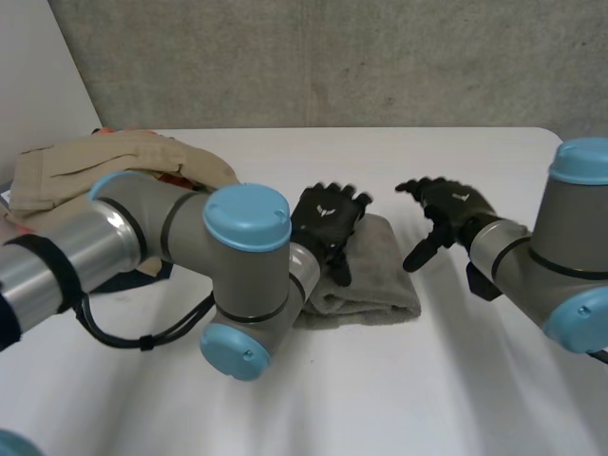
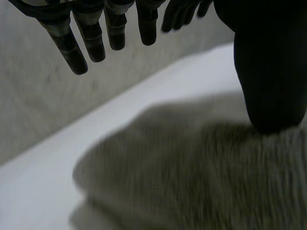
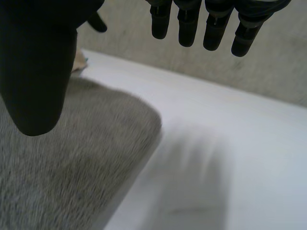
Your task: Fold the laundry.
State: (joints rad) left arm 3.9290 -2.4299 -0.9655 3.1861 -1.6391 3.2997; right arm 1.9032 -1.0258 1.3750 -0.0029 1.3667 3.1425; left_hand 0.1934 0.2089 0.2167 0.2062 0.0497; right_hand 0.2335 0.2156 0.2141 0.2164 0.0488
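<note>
Grey towel (image 1: 375, 285), long axis near-to-far, beneath the released left hand (image 1: 328, 217); the right hand (image 1: 454, 211), fingers equally relaxed, just to its right.

We can read no words, numbers or brand names here. The only sign is a white emblem (image 1: 328, 211) on the back of the left hand (image 1: 332, 228), with a similar one on the right hand (image 1: 454, 213); neither is legible as lettering.
</note>
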